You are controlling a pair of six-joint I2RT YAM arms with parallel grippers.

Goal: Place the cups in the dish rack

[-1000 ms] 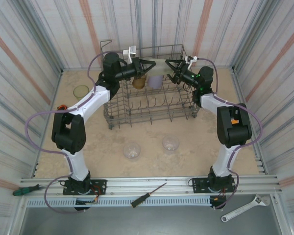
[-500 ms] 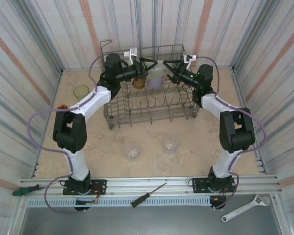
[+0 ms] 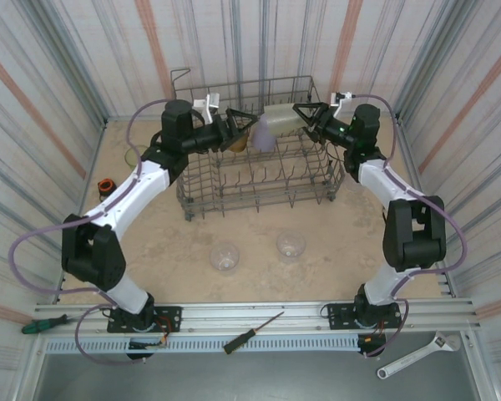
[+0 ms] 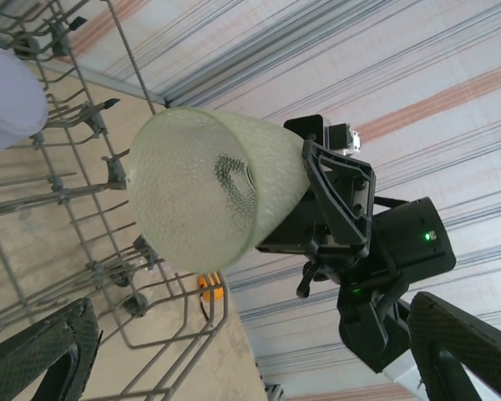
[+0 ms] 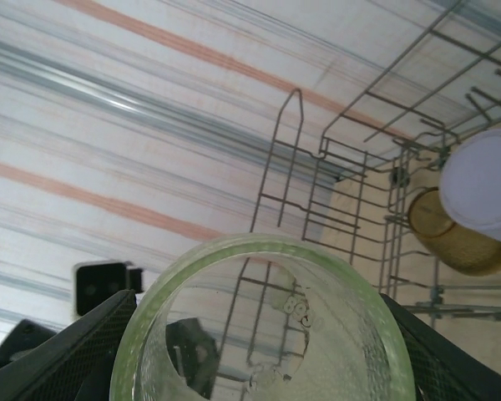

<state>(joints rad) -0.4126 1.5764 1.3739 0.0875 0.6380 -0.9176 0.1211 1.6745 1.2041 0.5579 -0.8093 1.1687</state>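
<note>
Eyes on my left arm point(image 3: 135, 185) now: glossy white link shells between chunky black joint housings, and the right arm point(image 3: 382, 180) is its twin. A thin lilac cable point(image 3: 15, 251) loops loosely off each one. Each has a black base block point(image 3: 136, 318) at its foot. Up close I've got black weave-patterned fingers point(image 4: 42, 355), and a small green light point(image 4: 424, 236) glowing on the right wrist housing.

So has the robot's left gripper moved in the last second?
Yes. The left gripper has drawn back leftward, toward the left side of the dish rack.
</note>
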